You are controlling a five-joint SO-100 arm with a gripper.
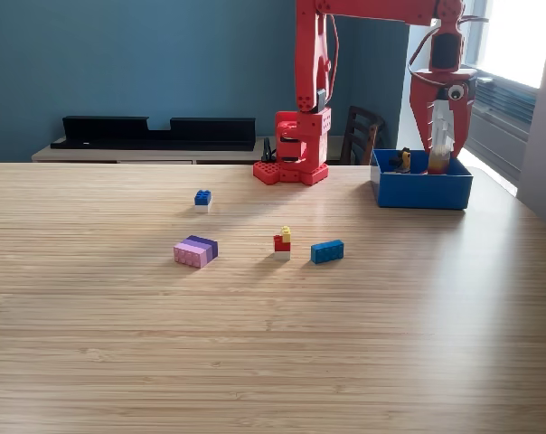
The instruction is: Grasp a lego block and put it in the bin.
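Blocks loose on the table (255, 362) number four: a small blue-and-white block (202, 199) toward the far edge, a pink-and-purple block (195, 251) nearer the middle, a red, yellow and white block (282, 243) beside it, and a blue block (327, 251) just next to that one on the exterior view's right. None touches another. One bin (422, 192) stands near the table's far right corner in the exterior view, its long axis running along the far edge, open side up. At least one small dark-and-yellow piece (402, 161) shows above its rim; I cannot tell how many lie inside.

My pincer (441, 136) hangs over the bin's right half, pointing straight down, tips near the rim. A red-and-yellow piece (438, 155) shows at the tips of the jaws; whether I grip it or have let go, I cannot tell.

My red base (296, 149) stands at the far edge, left of the bin. Nothing lies between the loose blocks and the bin. A dark chair (362, 134) and a low black shelf (155, 131) stand behind the table.
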